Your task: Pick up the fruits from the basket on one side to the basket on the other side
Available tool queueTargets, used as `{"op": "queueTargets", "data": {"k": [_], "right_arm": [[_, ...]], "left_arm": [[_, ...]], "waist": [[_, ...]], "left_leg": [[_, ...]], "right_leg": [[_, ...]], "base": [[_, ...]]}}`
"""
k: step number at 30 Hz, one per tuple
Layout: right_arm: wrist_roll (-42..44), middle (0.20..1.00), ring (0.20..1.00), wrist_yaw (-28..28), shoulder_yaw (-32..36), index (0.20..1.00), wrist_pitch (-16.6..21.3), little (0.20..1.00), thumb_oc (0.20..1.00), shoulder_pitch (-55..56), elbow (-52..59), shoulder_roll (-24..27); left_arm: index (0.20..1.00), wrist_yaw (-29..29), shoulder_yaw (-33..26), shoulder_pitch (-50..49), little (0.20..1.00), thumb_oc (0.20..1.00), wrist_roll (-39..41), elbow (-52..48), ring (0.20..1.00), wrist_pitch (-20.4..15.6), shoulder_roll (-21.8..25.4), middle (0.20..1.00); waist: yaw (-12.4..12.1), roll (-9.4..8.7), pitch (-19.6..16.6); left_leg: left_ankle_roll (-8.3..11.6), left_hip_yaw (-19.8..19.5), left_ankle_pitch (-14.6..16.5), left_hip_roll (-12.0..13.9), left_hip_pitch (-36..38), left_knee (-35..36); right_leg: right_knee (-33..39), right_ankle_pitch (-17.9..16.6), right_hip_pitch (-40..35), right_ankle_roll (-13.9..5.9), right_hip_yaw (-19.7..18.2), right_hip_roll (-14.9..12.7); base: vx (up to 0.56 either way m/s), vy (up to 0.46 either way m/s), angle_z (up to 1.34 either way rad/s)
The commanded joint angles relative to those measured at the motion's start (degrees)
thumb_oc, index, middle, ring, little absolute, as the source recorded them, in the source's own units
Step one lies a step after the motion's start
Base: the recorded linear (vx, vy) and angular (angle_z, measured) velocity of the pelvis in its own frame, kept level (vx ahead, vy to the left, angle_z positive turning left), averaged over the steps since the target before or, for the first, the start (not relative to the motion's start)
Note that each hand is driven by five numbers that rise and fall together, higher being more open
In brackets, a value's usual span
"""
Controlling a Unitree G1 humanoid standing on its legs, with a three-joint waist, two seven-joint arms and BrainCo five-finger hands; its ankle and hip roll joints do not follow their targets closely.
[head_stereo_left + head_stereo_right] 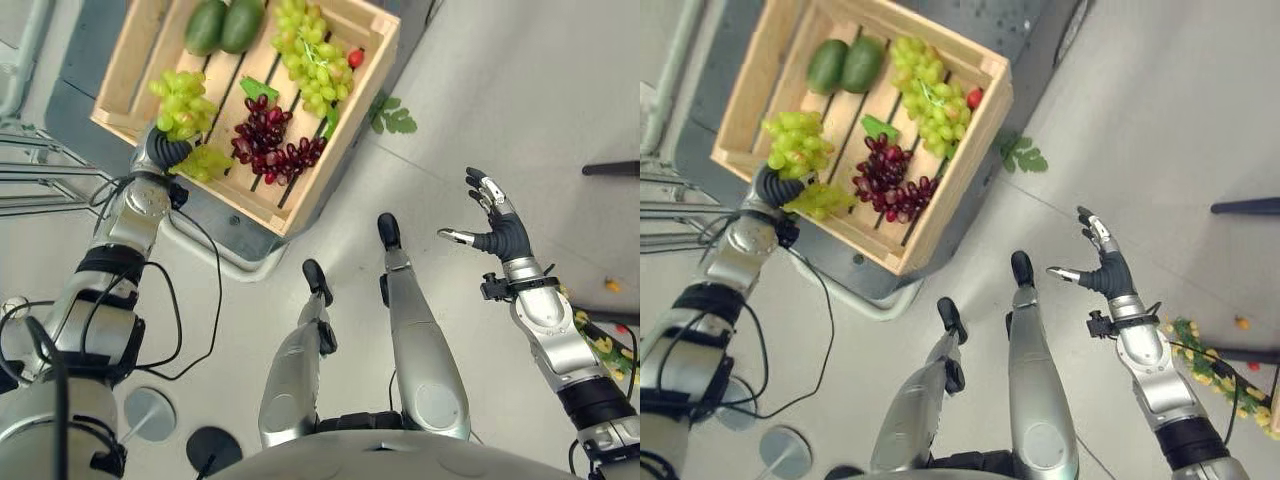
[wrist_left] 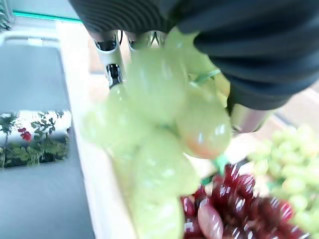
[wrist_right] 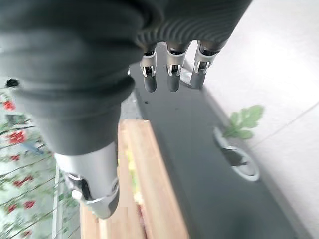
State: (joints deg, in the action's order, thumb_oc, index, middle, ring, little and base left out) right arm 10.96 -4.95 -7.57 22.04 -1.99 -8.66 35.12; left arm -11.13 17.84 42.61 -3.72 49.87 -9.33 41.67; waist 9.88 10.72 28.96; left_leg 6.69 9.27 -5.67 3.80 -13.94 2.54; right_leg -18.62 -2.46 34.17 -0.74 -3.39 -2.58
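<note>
Now left hand (image 1: 160, 150) clutching green grapes (image 1: 185, 105) — right hand (image 1: 495, 225) spread

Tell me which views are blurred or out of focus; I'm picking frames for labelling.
Left wrist view: the green grape bunch held by the left hand is too close, soft and smeared. Right wrist view: the right hand is soft up close. Left eye view: the wooden crate is crisp.

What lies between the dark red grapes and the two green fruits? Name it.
In the left eye view, a single green leaf on the wooden crate's slats.
</note>
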Motion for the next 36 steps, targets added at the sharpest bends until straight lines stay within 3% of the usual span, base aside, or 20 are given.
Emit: {"op": "queueTargets", "data": {"k": [1, 9, 11, 14, 15, 17, 18, 19, 20, 21, 23, 25, 28, 29, 31, 32, 33, 34, 36], "right_arm": [[1.5, 1.000, 1.000, 4.5, -0.5, 1.000, -0.3, 1.000, 1.000, 3.0, 2.0, 0.1], [2.2, 1.000, 1.000, 9.8, -1.0, 1.000, -2.7, 1.000, 1.000, 7.5, 1.2, -0.2], [2.7, 1.000, 1.000, 11.6, -0.5, 1.000, -3.3, 1.000, 1.000, 9.3, 1.8, 0.1], [2.2, 1.000, 1.000, 12.0, -0.7, 1.000, -3.6, 1.000, 1.000, 9.9, 2.1, 0.4], [0.0, 1.000, 1.000, 12.1, -0.8, 1.000, -4.0, 1.000, 1.000, 10.0, 2.7, 1.3], [-1.4, 1.000, 1.000, 12.0, -0.6, 1.000, -4.4, 1.000, 1.000, 10.3, 2.6, 1.6], [-2.6, 1.000, 1.000, 11.7, -0.7, 1.000, -4.8, 1.000, 1.000, 9.8, 2.0, 1.9], [-5.7, 1.000, 1.000, 10.9, -1.9, 1.000, -5.2, 1.000, 1.000, 7.4, 1.3, 2.3], [-7.1, 1.000, 1.000, 10.4, -3.0, 1.000, -5.0, 1.000, 1.000, 5.5, 1.4, 2.3], [-8.1, 1.000, 1.000, 9.9, -3.9, 1.000, -4.6, 1.000, 1.000, 4.0, 1.3, 2.2], [-8.2, 1.000, 1.000, 10.6, -4.6, 1.000, -4.6, 1.000, 1.000, 2.3, 1.7, 1.9], [-4.6, 1.000, 1.000, 12.0, -6.5, 1.000, -5.0, 1.000, 1.000, -1.6, 1.4, 1.0], [0.9, 1.000, 1.000, 16.2, -10.2, 1.000, -6.5, 1.000, 1.000, -5.6, 2.7, -0.5], [1.1, 1.000, 1.000, 16.3, -10.1, 1.000, -6.6, 1.000, 1.000, -5.6, 2.7, -0.5], [4.0, 1.000, 1.000, 17.7, -10.8, 1.000, -7.2, 1.000, 1.000, -6.4, 3.6, -1.2], [5.4, 1.000, 1.000, 18.3, -12.2, 1.000, -7.6, 1.000, 1.000, -8.7, 4.1, -2.0], [3.9, 1.000, 1.000, 17.9, -12.7, 1.000, -7.5, 1.000, 1.000, -10.2, 4.5, -2.3], [0.9, 1.000, 1.000, 17.2, -12.8, 1.000, -6.8, 1.000, 1.000, -11.8, 5.7, -1.4], [-4.2, 1.000, 1.000, 15.9, -12.8, 1.000, -6.5, 1.000, 1.000, -14.7, 6.5, 0.2]], "left_arm": [[0.200, -1.4, -6.3, -1.9, 0.200, 0.200, -1.7, -2.9, 0.200, -0.2, 8.7, 0.200], [0.200, -1.2, -10.6, -7.4, 0.200, 0.200, -4.3, -16.7, 0.200, -1.5, 12.8, 0.200], [0.200, -0.6, -11.5, -8.6, 0.200, 0.200, -4.7, -19.2, 0.200, -2.5, 14.3, 0.200], [0.200, -0.2, -11.4, -9.2, 0.200, 0.200, -5.1, -20.5, 0.200, -2.7, 14.8, 0.200], [0.200, 1.5, -10.2, -9.5, 0.200, 0.200, -5.1, -25.3, 0.200, -3.7, 15.6, 0.200], [0.200, 3.9, -10.4, -11.1, 0.200, 0.200, -1.2, -28.2, 0.200, -4.6, 15.7, 0.200], [0.200, 5.8, -10.5, -12.2, 0.200, 0.200, 3.6, -28.9, 0.200, -5.6, 16.3, 0.200], [0.200, 9.5, -10.0, -14.1, 0.200, 0.200, 8.7, -32.4, 0.200, -6.4, 17.7, 0.200], [0.200, 10.4, -9.1, -14.1, 0.200, 0.200, 9.4, -34.3, 0.200, -6.7, 18.5, 0.200], [0.200, 11.0, -7.8, -13.0, 0.200, 0.200, 9.3, -35.8, 0.200, -7.0, 19.5, 0.200], [0.200, 13.4, -5.5, -11.1, 0.200, 0.200, 12.4, -38.5, 0.200, -7.9, 19.2, 0.200], [0.200, 14.9, -1.5, -7.7, 0.200, 0.200, 16.6, -40.3, 0.200, -8.5, 16.8, 0.200], [0.200, 16.5, 1.5, -4.1, 0.200, 0.200, 19.8, -40.5, 0.200, -8.4, 15.4, 0.200], [0.200, 16.5, 1.7, -3.7, 0.200, 0.200, 19.9, -40.3, 0.200, -8.4, 15.5, 0.200], [0.200, 16.7, 2.3, -2.9, 0.200, 0.200, 20.9, -40.7, 0.200, -8.7, 14.8, 0.200], [0.200, 16.8, 3.2, -2.2, 0.200, 0.200, 20.1, -40.9, 0.200, -7.7, 13.9, 0.200], [0.200, 17.7, 3.4, -2.1, 0.200, 0.200, 20.5, -41.5, 0.200, -7.3, 14.2, 0.200], [0.200, 19.2, 4.0, -1.7, 0.200, 0.200, 21.9, -42.2, 0.200, -7.1, 14.6, 0.200], [0.200, 22.2, 6.1, 0.1, 0.200, 0.200, 25.2, -42.4, 0.200, -6.6, 15.2, 0.200]], "waist": [[-1.8, -0.33, -2.4], [-2.9, -0.02, -9.9], [-3.1, -0.75, -12.7], [-3.3, -1.00, -13.3], [-3.7, -1.90, -14.8], [-4.0, -2.41, -15.5], [-4.7, -2.71, -16.2], [-7.1, -3.47, -17.2], [-7.9, -3.84, -18.1], [-8.3, -4.30, -18.8], [-7.6, -5.01, -20.0], [-7.5, -5.77, -20.8], [-7.4, -7.41, -21.1], [-7.9, -7.49, -20.9], [-8.1, -7.92, -20.5], [-8.7, -8.07, -19.9], [-9.4, -7.92, -19.9], [-9.7, -7.66, -20.4], [-9.2, -7.73, -21.5]], "left_leg": [[0.54, -3.1, 4.3, 0.4, 1.7, -7.3], [0.77, -5.0, 4.0, 1.1, 8.8, -4.5], [0.61, -5.2, 5.3, 1.0, 10.5, -5.6], [0.39, -5.5, 6.0, 0.7, 11.3, -6.3], [0.10, -6.5, 7.3, -0.1, 11.9, -8.2], [-0.06, -7.5, 7.9, -0.6, 12.6, -8.8], [-0.25, -10.1, 8.0, -1.8, 12.7, -9.2], [-1.05, -19.4, 8.7, -6.9, 12.0, -10.9], [-1.79, -23.7, 9.4, -9.7, 11.8, -10.1], [-2.15, -24.4, 8.4, -10.6, 11.2, -9.5], [-2.90, -20.5, 8.6, -8.5, 13.0, -7.2], [-3.95, -18.7, 8.7, -8.6, 14.1, -5.3], [-5.25, -12.5, 8.3, -7.4, 16.2, -1.7], [-5.29, -12.1, 8.3, -7.4, 16.5, -1.6], [-5.35, -10.6, 8.3, -7.0, 16.6, -1.8], [-5.35, -8.6, 8.3, -5.9, 16.5, -2.2], [-5.51, -7.2, 8.1, -5.2, 16.6, -2.4], [-5.59, -6.6, 7.4, -4.8, 16.1, -2.3], [-5.85, -6.7, 6.5, -4.5, 16.3, -0.9]], "right_leg": [[1.7, 3.4, -9.1, -6.86, 0.6, -1.2], [3.3, 5.2, -17.5, -6.31, 3.6, -1.3], [4.4, 5.7, -20.3, -6.09, 4.0, -1.0], [4.8, 5.8, -21.6, -6.00, 3.8, -0.9], [5.2, 6.0, -23.3, -5.74, 3.4, -0.7], [5.8, 6.0, -24.5, -5.72, 2.8, -0.6], [6.4, 5.9, -25.1, -5.61, 1.9, -0.3], [8.1, 5.9, -27.3, -5.70, -1.1, 0.4], [9.0, 5.0, -27.6, -6.25, -3.1, 0.8], [10.2, 3.8, -28.0, -6.81, -4.2, 1.0], [11.7, 2.3, -28.6, -7.89, -5.2, 1.2], [12.0, 0.7, -27.4, -9.62, -5.9, 0.6], [10.9, -1.5, -25.2, -12.11, -6.1, 0.4], [10.7, -1.4, -25.1, -12.15, -6.4, 0.5], [9.3, -1.7, -24.0, -12.44, -4.5, -0.1], [6.2, -1.2, -22.5, -12.54, 2.6, -2.5], [4.6, -0.2, -23.0, -11.84, 7.2, -4.5], [3.6, 0.4, -24.0, -11.37, 8.6, -5.3], [1.7, 1.9, -25.6, -11.22, 6.9, -4.4]], "base": [[0.09, -0.030, 0.24], [0.12, -0.051, 0.30], [0.12, -0.044, 0.22], [0.09, -0.028, 0.00], [0.13, -0.029, -0.04], [0.12, -0.003, -0.05], [0.19, 0.045, -0.12], [0.23, 0.046, -0.24], [0.18, 0.015, -0.62], [0.06, 0.002, -0.80], [0.02, 0.067, -1.08], [-0.02, 0.142, -1.14], [-0.04, 0.127, -1.28], [-0.03, 0.103, -1.28], [-0.06, 0.031, -0.99], [-0.11, 0.023, -0.83], [-0.15, 0.032, -1.14], [-0.09, 0.016, -1.09], [-0.05, -0.019, -0.50]]}}
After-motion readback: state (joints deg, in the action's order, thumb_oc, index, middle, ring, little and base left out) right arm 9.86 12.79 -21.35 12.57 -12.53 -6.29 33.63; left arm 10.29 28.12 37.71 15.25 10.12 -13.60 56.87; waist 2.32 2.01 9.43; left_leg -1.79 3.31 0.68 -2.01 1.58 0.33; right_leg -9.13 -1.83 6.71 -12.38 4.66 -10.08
